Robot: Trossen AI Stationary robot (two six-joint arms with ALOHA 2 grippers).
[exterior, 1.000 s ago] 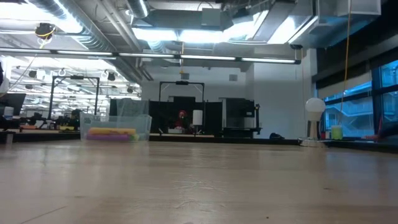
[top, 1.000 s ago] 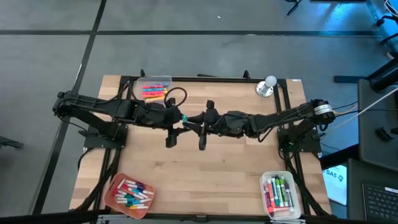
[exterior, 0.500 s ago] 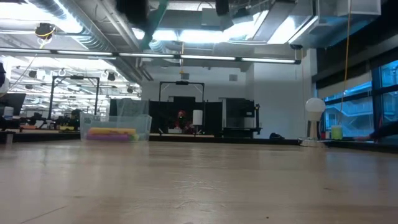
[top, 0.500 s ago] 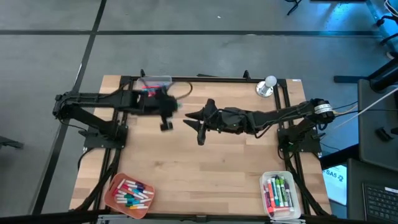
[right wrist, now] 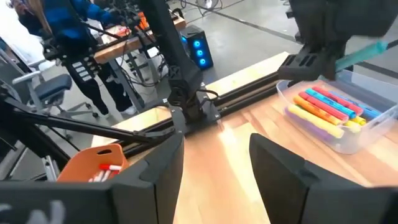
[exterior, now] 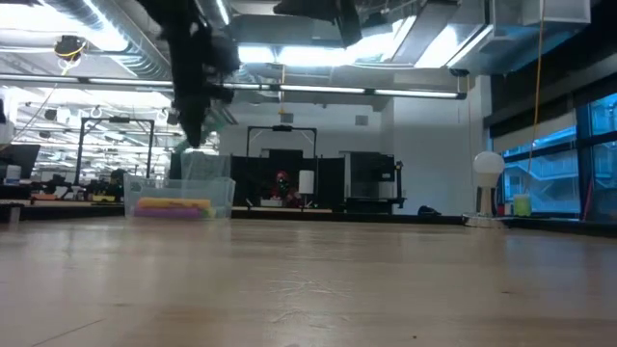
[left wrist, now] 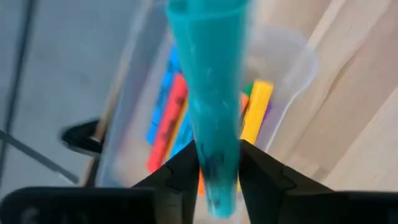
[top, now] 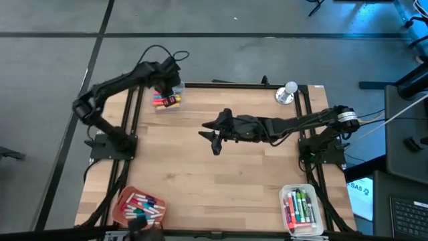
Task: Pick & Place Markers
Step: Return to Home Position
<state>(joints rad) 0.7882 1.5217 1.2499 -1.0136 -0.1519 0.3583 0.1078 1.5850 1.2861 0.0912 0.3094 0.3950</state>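
Three bins are taking nearly all the markers [top: 297, 207], and none are lying loose on the tabletop [top: 221, 181], so sorting is judged almost done. As placed in the high view:

- **Orange bin [top: 120, 201], lower-left corner:** white-barrelled pens [top: 142, 207].
- **Upper-left clear bin [exterior: 217, 193]:** bright highlighters [right wrist: 323, 106]. The left hand [left wrist: 217, 168] above it is gripping a teal marker [left wrist: 210, 93].
- **Right hand [top: 215, 139]:** hovering centrally, fingers [right wrist: 165, 168] wide, empty.
- **Lower-right clear bin [top: 301, 188]:** green and red markers.

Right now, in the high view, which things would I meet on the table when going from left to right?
Orange bin → clear bin, the left gripper above it with its fingers shut on a teal marker → right gripper, open → white bin.
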